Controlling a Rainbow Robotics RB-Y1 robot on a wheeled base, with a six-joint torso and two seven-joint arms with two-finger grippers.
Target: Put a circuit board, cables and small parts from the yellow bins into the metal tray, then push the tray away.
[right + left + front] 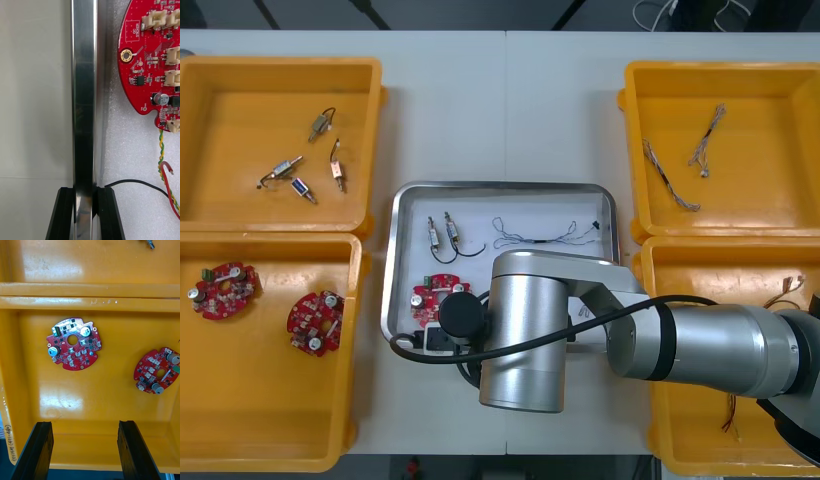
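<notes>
Overhead camera plus two wrist cameras, one very close and one farther back.
The front view looks steeply down on the table (pixel 510 100), taking in four yellow bins (pixel 280 130) and the metal tray (pixel 500 187). The right wrist view sits very near the tray's rim, facing along it, and shares the tray's circuit board (pixel 150 56) with the front view. The left wrist view looks from farther off into the near left bin (pixel 93 390), sharing its two boards (pixel 74 344).

- Yellow bins (pixel 270 400): plain yellow, all four.
- Metal tray (pixel 530 205): shiny silver rim, white inside.
- Circuit boards (pixel 315 322) in the near left bin: red, dotted with silver and white.
- Twisted cable (pixel 164 157) in the tray: green and yellow.
- Black cable (pixel 138 182) beside it: plain black.
- Left gripper (pixel 85 423) and right gripper (pixel 85 189): black fingers.
- Table (pixel 510 100): light grey.
</notes>
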